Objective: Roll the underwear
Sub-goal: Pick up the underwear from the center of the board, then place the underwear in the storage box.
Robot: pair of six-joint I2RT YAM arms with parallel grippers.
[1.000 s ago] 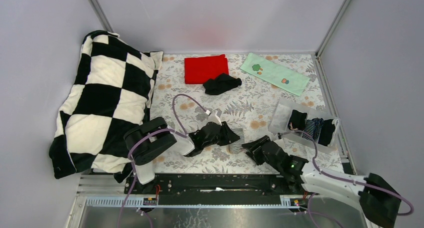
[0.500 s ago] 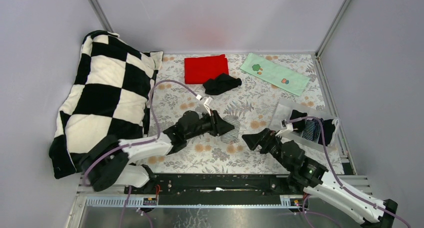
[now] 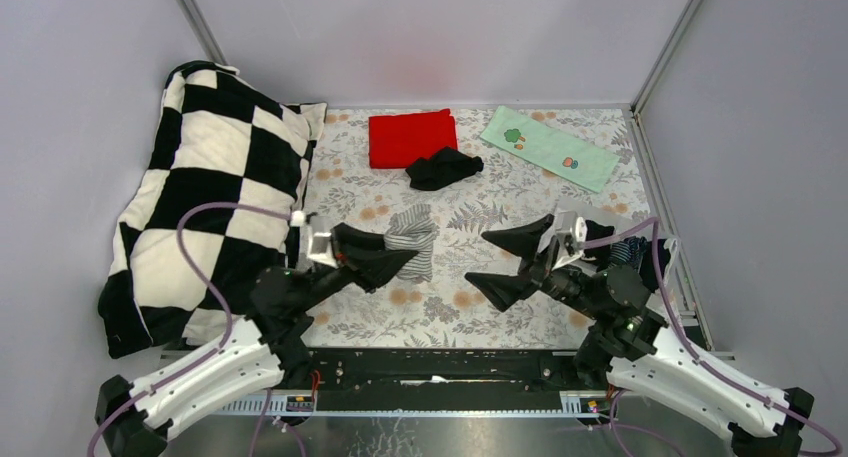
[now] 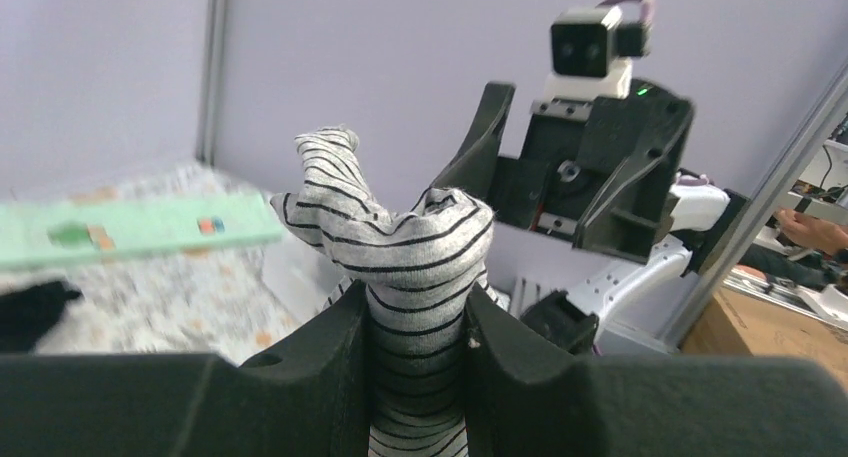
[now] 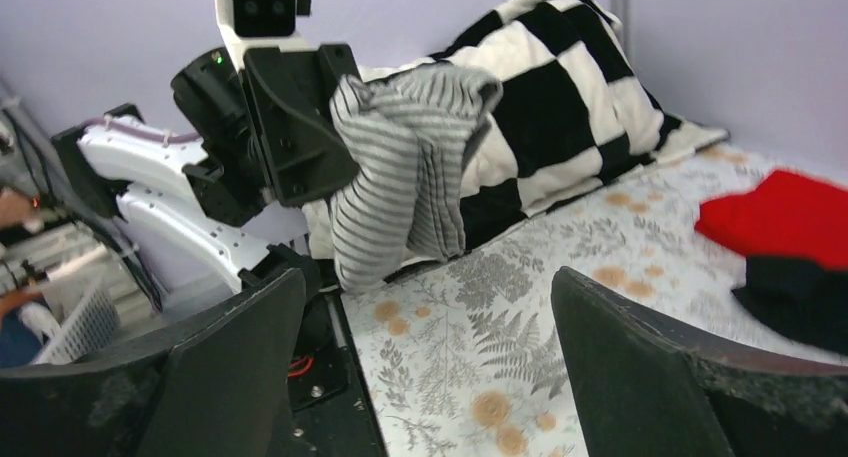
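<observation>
While the left tool (image 3: 405,261) is clamped partway shut on the grey pinstriped underwear (image 4: 412,262), holding the bunched cloth up off the floral table (image 3: 450,317) a little toward 9 o'clock of its middle, the right tool (image 3: 510,264) faces it from 3 o'clock, jaws spread wide with nothing between them. A piece of black underwear (image 3: 443,167) lies crumpled toward 12 o'clock, touching the red cloth (image 3: 410,137) at that cloth's 5 o'clock corner.

Grey pinstriped underwear (image 3: 412,239) aloft, bunched (black pair (image 3: 443,167) crumpled)
</observation>
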